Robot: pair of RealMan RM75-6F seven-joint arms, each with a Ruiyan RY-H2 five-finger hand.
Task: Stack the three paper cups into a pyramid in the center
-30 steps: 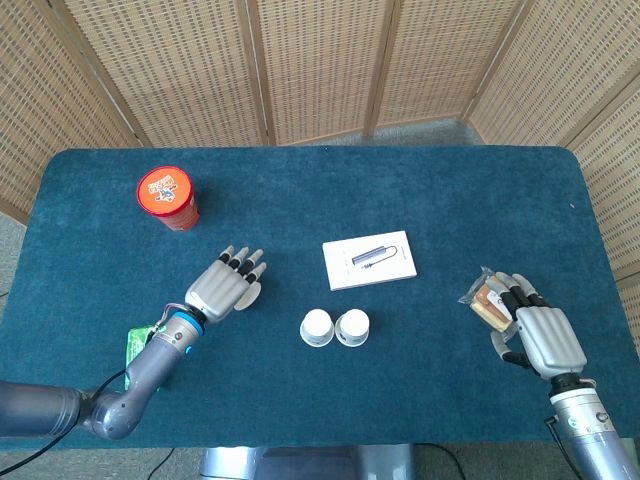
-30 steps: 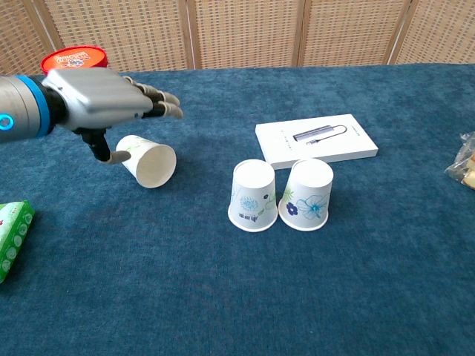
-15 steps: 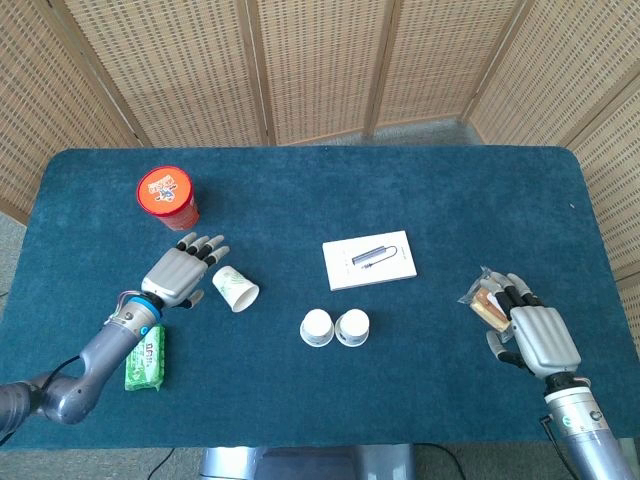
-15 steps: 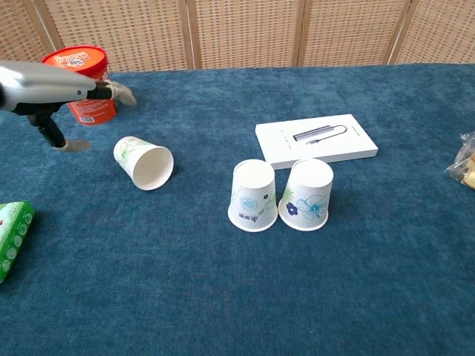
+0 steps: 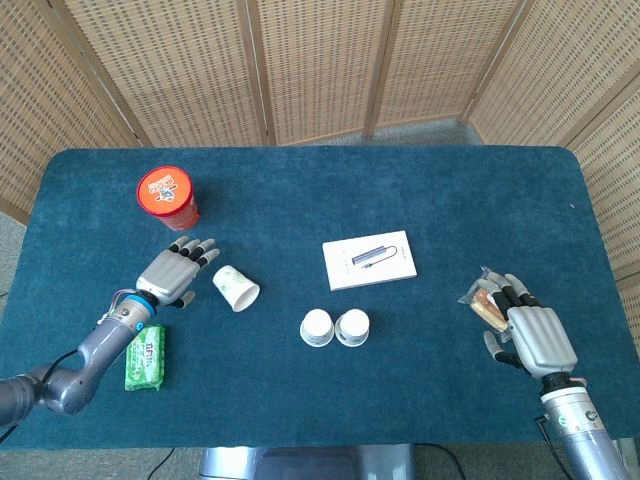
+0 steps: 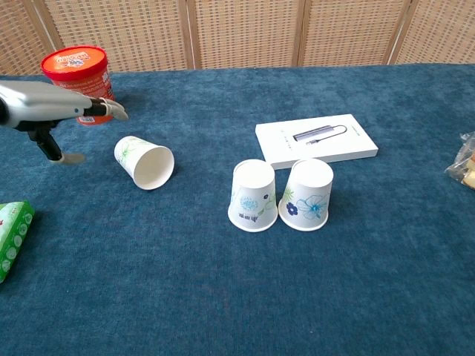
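Observation:
Two paper cups stand upside down side by side in the middle of the table, the left cup [image 5: 317,327] [image 6: 253,195] touching the right cup [image 5: 352,326] [image 6: 307,193]. The third paper cup [image 5: 236,288] [image 6: 145,162] lies on its side to their left, its mouth facing the front. My left hand [image 5: 176,270] [image 6: 56,111] hovers just left of that fallen cup, fingers spread, holding nothing. At the table's right edge my right hand [image 5: 532,334] hovers flat and open, above a wrapped snack [image 5: 487,299] [image 6: 464,161].
A red tub [image 5: 168,197] [image 6: 77,73] stands at the back left. A white box [image 5: 369,260] [image 6: 315,139] lies behind the two cups. A green packet [image 5: 145,356] [image 6: 10,236] sits at the front left under my left forearm.
My left hand drew back to the left, off the fallen cup, which now lies uncovered on its side. The right hand barely moved.

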